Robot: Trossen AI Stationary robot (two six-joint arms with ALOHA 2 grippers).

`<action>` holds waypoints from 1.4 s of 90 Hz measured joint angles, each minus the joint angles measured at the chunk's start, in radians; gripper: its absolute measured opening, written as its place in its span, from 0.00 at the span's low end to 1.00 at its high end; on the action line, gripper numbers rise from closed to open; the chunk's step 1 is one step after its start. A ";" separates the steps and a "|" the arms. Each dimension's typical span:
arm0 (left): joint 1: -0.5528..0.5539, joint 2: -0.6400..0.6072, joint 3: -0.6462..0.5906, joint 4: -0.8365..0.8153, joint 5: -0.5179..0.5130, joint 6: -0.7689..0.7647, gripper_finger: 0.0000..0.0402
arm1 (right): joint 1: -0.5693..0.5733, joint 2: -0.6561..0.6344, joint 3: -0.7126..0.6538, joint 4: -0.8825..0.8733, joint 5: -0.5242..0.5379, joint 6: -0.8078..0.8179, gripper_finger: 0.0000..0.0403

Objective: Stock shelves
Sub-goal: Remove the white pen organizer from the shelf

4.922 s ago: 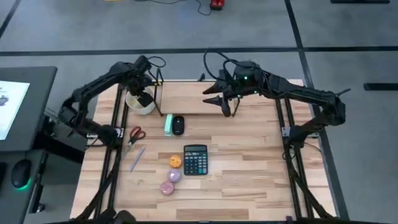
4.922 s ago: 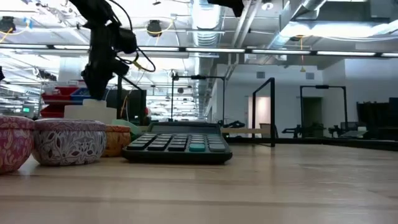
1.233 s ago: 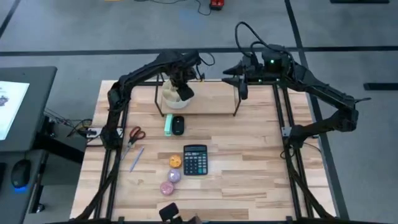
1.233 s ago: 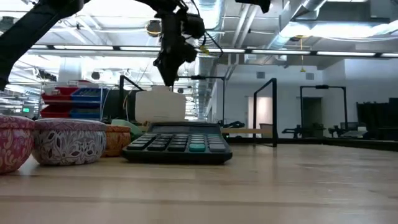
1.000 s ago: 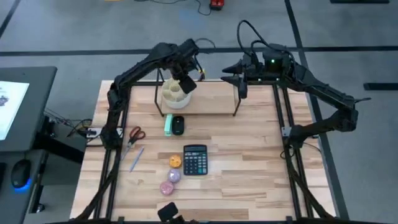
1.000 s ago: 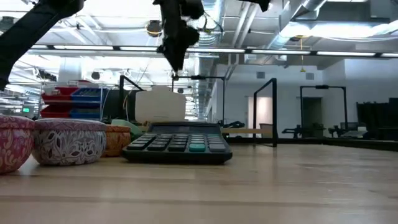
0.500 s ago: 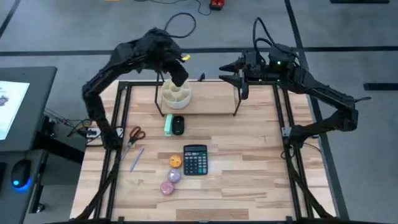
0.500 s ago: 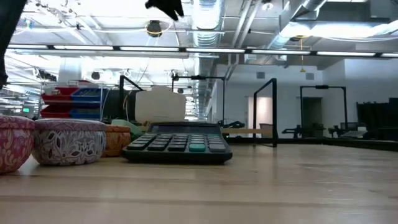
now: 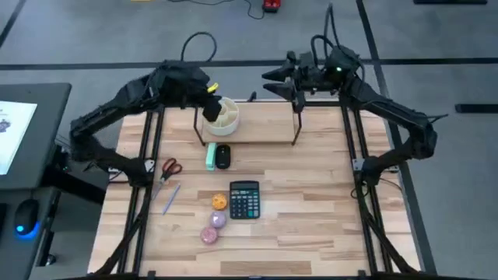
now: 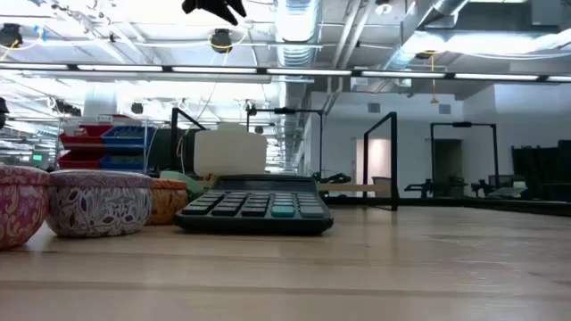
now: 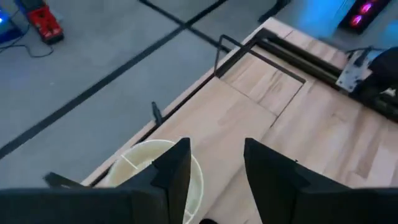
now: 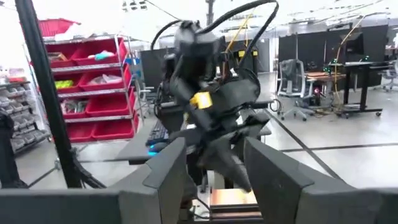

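Observation:
The shelves (image 9: 247, 124) are a low rack with a pale plank and black uprights, standing at the table's far middle. A cream round divided container (image 9: 224, 117) rests by its base on the plank's left end; the left wrist view shows it too (image 11: 155, 168). My left gripper (image 9: 210, 106) hangs open above and just left of the container, touching nothing (image 11: 217, 149). My right gripper (image 9: 274, 78) is open and held high over the rack's far right end, empty (image 12: 214, 149). In the low view the container (image 10: 230, 150) shows behind the calculator.
On the table in front of the rack lie a green block (image 9: 210, 155), a black mouse (image 9: 223, 156), red scissors (image 9: 170, 166), a pen (image 9: 171, 197), a calculator (image 9: 244, 199), an orange tin (image 9: 219, 201) and two patterned tins (image 9: 212, 227). The plank's middle and right show bare wood.
My left gripper has lifted off the container, risen, and drawn back toward the table's left. The container stays upright on the plank's left end. My right gripper has drifted slightly toward the far edge.

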 joint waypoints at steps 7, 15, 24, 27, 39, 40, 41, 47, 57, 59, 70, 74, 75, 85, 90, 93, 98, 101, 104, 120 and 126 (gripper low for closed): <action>0.000 -0.077 -0.130 0.078 -0.003 -0.033 0.32 | -0.009 0.055 0.037 -0.007 0.000 0.000 0.38; 0.000 -0.155 -0.249 0.137 -0.002 -0.061 0.32 | -0.017 0.125 0.079 -0.033 0.000 0.001 0.38; -0.001 -0.237 -0.352 0.168 0.010 -0.093 0.32 | -0.017 0.209 0.115 -0.053 0.000 0.005 0.38; -0.001 -0.265 -0.381 0.172 0.014 -0.109 0.32 | -0.017 0.238 0.126 -0.059 0.000 0.004 0.38; -0.001 -0.371 -0.463 0.166 0.034 -0.162 0.32 | -0.011 0.351 0.168 -0.105 0.000 -0.047 0.40; -0.001 -0.378 -0.468 0.165 0.035 -0.165 0.32 | -0.010 0.359 0.171 -0.111 0.000 -0.052 0.41; -0.001 -0.386 -0.472 0.163 0.035 -0.169 0.32 | -0.009 0.367 0.174 -0.118 0.000 -0.058 0.41; -0.001 -0.429 -0.490 0.156 0.034 -0.188 0.32 | -0.003 0.413 0.199 -0.158 0.000 -0.099 0.45; -0.001 -0.490 -0.510 0.152 0.026 -0.194 0.32 | 0.013 0.476 0.236 -0.254 -0.001 -0.182 0.53; -0.001 -0.499 -0.511 0.152 0.025 -0.194 0.32 | 0.017 0.486 0.241 -0.276 -0.001 -0.203 0.54; -0.001 -0.541 -0.519 0.142 0.024 -0.198 0.32 | 0.038 0.547 0.254 -0.371 -0.001 -0.310 0.62; -0.001 -0.549 -0.519 0.134 0.024 -0.199 0.32 | 0.045 0.565 0.254 -0.394 0.000 -0.347 0.63; -0.001 -0.550 -0.519 0.133 0.024 -0.200 0.32 | 0.049 0.570 0.254 -0.403 0.000 -0.358 0.63; -0.001 -0.560 -0.519 0.122 0.024 -0.202 0.32 | 0.075 0.613 0.254 -0.436 0.043 -0.456 0.63; -0.001 -0.559 -0.519 0.114 0.024 -0.202 0.32 | 0.088 0.630 0.254 -0.444 0.104 -0.491 0.63; -0.001 -0.558 -0.519 0.105 0.024 -0.202 0.32 | 0.096 0.638 0.254 -0.444 0.145 -0.509 0.63; -0.001 -0.557 -0.519 0.092 0.024 -0.202 0.32 | 0.108 0.649 0.254 -0.442 0.202 -0.543 0.63; -0.001 -0.558 -0.519 0.085 0.024 -0.202 0.32 | 0.113 0.652 0.254 -0.442 0.220 -0.563 0.63; -0.001 -0.558 -0.519 0.079 0.024 -0.202 0.32 | 0.118 0.658 0.254 -0.437 0.231 -0.578 0.63; -0.001 -0.558 -0.519 0.068 0.030 -0.214 0.32 | 0.127 0.677 0.255 -0.432 0.239 -0.597 0.59; -0.001 -0.558 -0.519 0.069 0.030 -0.214 0.32 | 0.125 0.683 0.255 -0.437 0.244 -0.597 0.57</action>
